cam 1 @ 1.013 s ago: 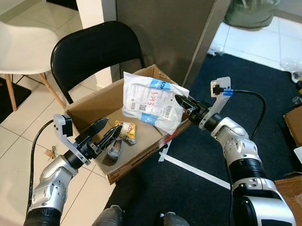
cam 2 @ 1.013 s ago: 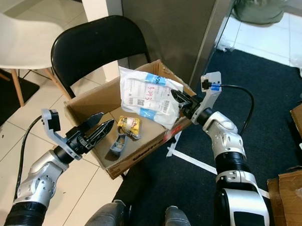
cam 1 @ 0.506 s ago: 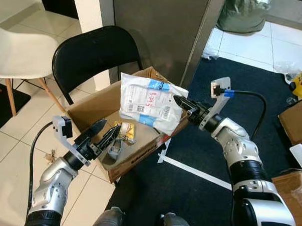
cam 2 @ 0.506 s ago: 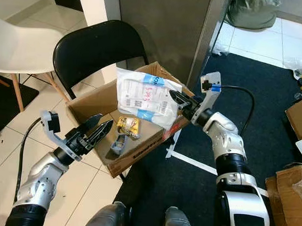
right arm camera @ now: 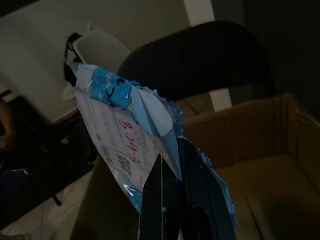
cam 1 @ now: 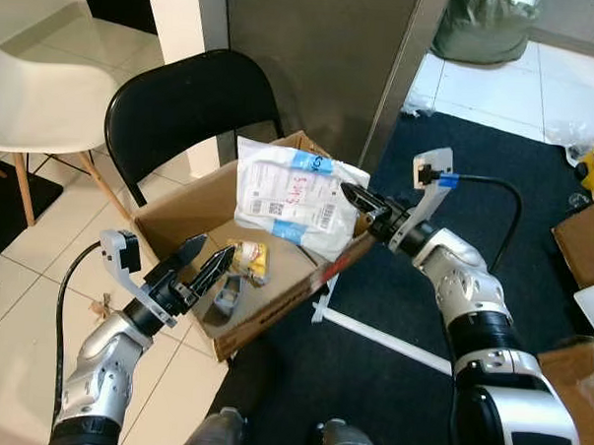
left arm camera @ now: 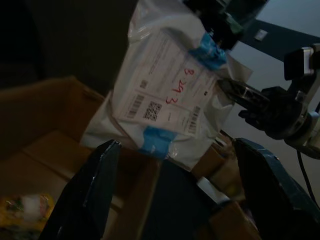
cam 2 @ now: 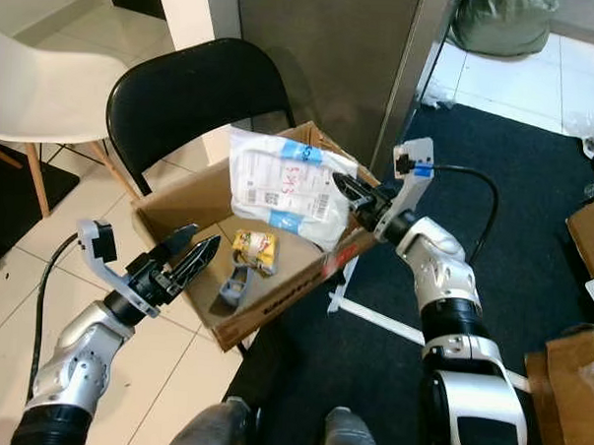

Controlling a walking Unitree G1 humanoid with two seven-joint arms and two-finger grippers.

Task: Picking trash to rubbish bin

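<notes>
A white plastic mailer bag [cam 1: 293, 195] with blue tape and a red-marked label hangs over the open cardboard box [cam 1: 179, 212]. My right gripper [cam 1: 353, 198] is shut on the bag's right edge, above the box's right corner. The bag [right arm camera: 120, 140] hangs from the closed fingers in the right wrist view. Inside the box lie a yellow wrapper [cam 1: 248, 257] and a small grey piece [cam 1: 223, 296]. My left gripper [cam 1: 203, 263] stands open at the box's near left edge, its fingers [left arm camera: 97, 185] apart and empty, pointing toward the bag [left arm camera: 167, 100].
The box rests on a black chair [cam 1: 189, 104]. A white chair [cam 1: 36, 98] stands at the left on pale tiles. A dark rug [cam 1: 441, 317] with a white tape line lies to the right. Other cardboard boxes [cam 1: 584, 240] sit at the far right.
My right gripper still holds the bag in about the same place over the box. The camera has shifted a little. The left gripper stays open near the box's edge.
</notes>
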